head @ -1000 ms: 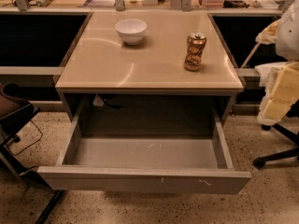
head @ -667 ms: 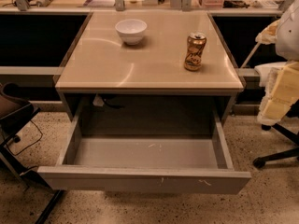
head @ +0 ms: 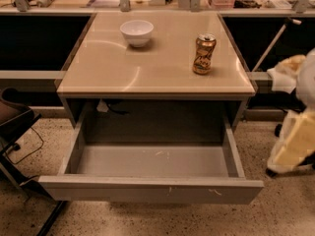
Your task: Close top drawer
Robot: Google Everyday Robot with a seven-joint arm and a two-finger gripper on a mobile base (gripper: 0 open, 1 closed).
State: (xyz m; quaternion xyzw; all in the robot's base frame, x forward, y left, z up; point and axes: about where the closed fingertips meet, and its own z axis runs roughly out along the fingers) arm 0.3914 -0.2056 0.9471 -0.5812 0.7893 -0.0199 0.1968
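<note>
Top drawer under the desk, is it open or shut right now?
Open: the top drawer is pulled far out, its empty inside showing. The claw is at the right edge, clear of it.

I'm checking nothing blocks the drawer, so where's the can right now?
The can stands upright on the right of the desk, right of the white bowl and above the open top drawer. The gripper is at the view's right edge.

Nothing legible to call here. The gold can (head: 204,54), on the right of the desktop, carries printing, but not a letter of it can be made out. The white marks on the top drawer (head: 123,191) front are scratches, not writing. The gripper (head: 295,142) sits at the right edge, beside the drawer, unmarked.
</note>
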